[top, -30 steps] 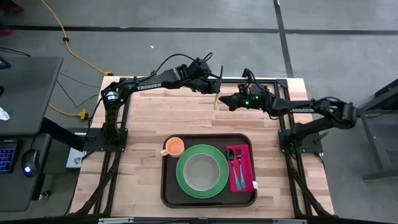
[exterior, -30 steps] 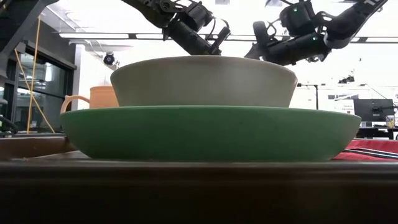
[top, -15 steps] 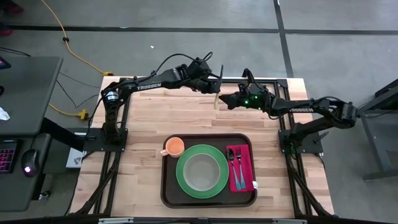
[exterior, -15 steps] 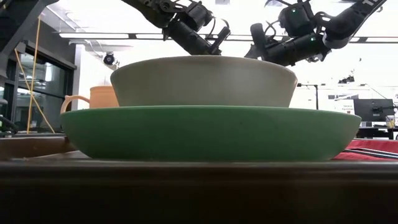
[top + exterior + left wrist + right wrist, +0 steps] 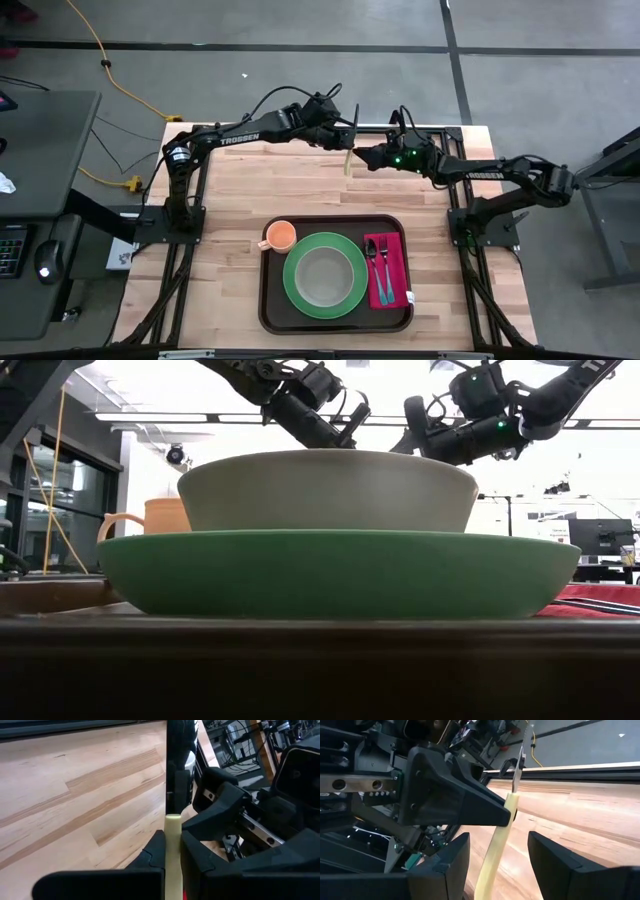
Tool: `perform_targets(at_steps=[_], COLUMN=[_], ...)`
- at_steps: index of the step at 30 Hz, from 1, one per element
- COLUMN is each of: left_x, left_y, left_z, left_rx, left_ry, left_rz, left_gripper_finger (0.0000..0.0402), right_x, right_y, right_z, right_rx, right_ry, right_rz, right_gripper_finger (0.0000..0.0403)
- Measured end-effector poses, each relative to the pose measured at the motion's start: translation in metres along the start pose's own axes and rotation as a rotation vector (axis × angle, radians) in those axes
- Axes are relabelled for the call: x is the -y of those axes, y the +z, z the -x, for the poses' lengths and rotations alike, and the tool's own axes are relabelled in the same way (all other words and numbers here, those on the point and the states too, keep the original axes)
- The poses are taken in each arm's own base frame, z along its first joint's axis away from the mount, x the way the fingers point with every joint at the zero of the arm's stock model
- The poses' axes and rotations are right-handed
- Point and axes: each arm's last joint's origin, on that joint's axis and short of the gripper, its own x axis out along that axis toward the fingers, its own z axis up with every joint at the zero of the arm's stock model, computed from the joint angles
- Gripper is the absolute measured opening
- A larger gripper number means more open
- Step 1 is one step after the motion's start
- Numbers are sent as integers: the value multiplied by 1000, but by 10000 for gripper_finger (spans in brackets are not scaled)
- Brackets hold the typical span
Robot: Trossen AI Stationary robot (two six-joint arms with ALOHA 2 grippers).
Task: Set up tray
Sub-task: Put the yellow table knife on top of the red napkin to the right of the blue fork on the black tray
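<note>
A knife with a pale yellow handle (image 5: 346, 160) and a thin metal blade (image 5: 520, 762) is held in the air over the far middle of the table. My left gripper (image 5: 345, 140) reaches in from the table's left and is shut on it. My right gripper (image 5: 362, 153) comes from the right, open. Its two fingers (image 5: 445, 862) stand on either side of the handle's lower part (image 5: 492, 855) without touching it. The dark brown tray (image 5: 272, 295) lies at the near middle of the table. My left gripper pinches the knife's yellow handle at its upper part, just below the blade (image 5: 509, 805), between its two fingers (image 5: 155, 845). The fingers slant down from the table's left and lie across the knife. The knife is lifted clear, blade up, with the handle's free end (image 5: 173, 820) sticking out past the fingers.
The tray holds a green plate (image 5: 300, 292) with a pale bowl (image 5: 324, 275) in it and an orange cup (image 5: 281, 236). A magenta napkin (image 5: 392, 280) on it carries a fork and spoon (image 5: 374, 255). Bare wood lies between the tray and the arms.
My right gripper has opened a little wider and edged closer around the knife's handle. The left gripper and the knife have kept still.
</note>
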Motion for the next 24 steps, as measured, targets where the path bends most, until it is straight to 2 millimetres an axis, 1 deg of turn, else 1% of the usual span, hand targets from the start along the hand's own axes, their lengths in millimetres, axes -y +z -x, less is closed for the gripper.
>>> perform_targets(at_steps=[12, 17, 20, 24], left_x=[0, 0, 0, 0], left_y=[1, 1, 1, 1], left_z=[0, 0, 0, 0], left_rx=[12, 12, 14, 14], left_ry=[2, 2, 2, 3], left_rz=[-1, -2, -2, -11], left_gripper_finger=[58, 58, 58, 58], right_x=[-4, -6, -3, 2], right_y=[-5, -5, -9, -15], right_z=[-1, -1, -4, -16], right_rx=[5, 33, 20, -1], right_ry=[-6, -21, -32, -24], right_rz=[-20, -14, -17, -36], right_gripper_finger=[179, 179, 179, 179])
